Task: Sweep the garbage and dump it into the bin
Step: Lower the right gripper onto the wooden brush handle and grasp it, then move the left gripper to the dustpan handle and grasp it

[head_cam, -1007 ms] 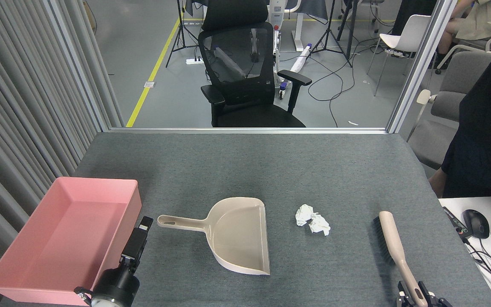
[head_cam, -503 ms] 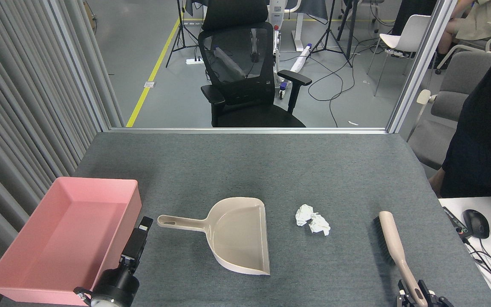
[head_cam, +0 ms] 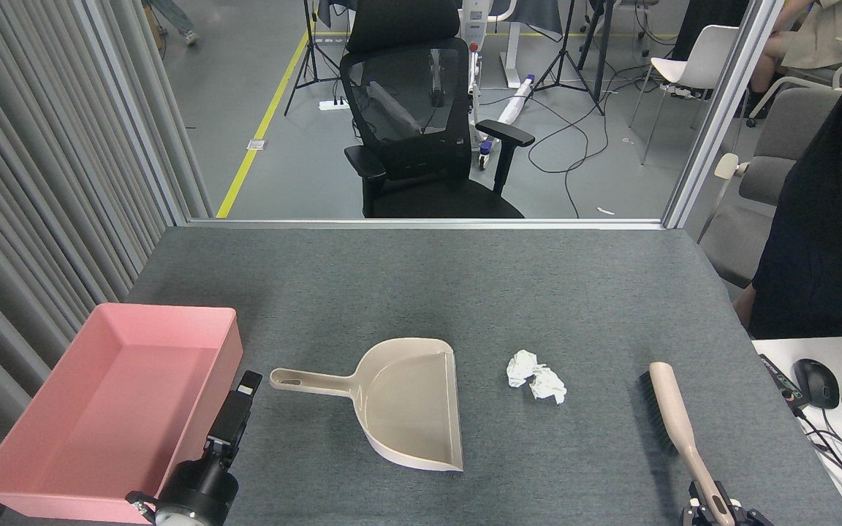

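Note:
The garbage (head_cam: pixel 536 375), one crumpled white tissue wad, lies on the grey table right of centre. To its left rests a beige dustpan (head_cam: pixel 410 402), mouth facing right, handle pointing left. The bin (head_cam: pixel 110 409), an empty pink tray, stands at the left table edge. My left gripper (head_cam: pixel 245 387) sits dark and narrow between the bin and the dustpan handle's end, touching neither. A beige brush (head_cam: pixel 673 413) with black bristles lies at the right. Its handle end runs between the fingers of my right gripper (head_cam: pixel 715 511) at the bottom edge, and the grip is unclear.
A person in dark clothes (head_cam: pixel 823 219) stands at the table's right edge. A white desk with a mouse (head_cam: pixel 816 382) and keyboard adjoins the right front corner. A black office chair (head_cam: pixel 421 131) stands beyond the far edge. Grey slats line the left.
My right gripper has closed its fingers while the brush stayed put. The person at the right has shifted a little to the left. The left arm is still.

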Robot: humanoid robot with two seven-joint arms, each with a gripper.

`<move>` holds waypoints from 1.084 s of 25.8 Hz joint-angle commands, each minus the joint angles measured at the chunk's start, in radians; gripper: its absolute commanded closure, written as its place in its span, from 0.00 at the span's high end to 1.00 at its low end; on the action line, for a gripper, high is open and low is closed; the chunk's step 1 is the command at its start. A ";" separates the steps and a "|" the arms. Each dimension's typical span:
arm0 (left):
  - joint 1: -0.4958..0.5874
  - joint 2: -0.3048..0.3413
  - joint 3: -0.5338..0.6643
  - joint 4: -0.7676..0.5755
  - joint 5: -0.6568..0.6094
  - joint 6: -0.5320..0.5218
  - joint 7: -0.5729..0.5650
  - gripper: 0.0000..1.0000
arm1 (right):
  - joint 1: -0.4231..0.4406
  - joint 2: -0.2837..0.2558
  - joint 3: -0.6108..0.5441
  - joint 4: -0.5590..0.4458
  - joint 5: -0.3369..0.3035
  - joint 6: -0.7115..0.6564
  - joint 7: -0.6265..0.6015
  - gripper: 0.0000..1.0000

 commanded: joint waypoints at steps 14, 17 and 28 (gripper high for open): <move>-0.009 -0.045 0.001 0.089 0.000 -0.009 0.011 0.99 | -0.004 0.003 -0.002 -0.005 -0.004 -0.021 -0.035 0.04; -0.043 -0.045 0.001 0.181 -0.003 -0.070 0.040 0.99 | -0.007 0.006 -0.002 -0.008 -0.004 -0.021 -0.035 0.04; -0.127 -0.094 0.001 0.416 -0.001 -0.227 0.063 0.99 | -0.010 0.010 -0.002 -0.011 -0.006 -0.021 -0.035 0.04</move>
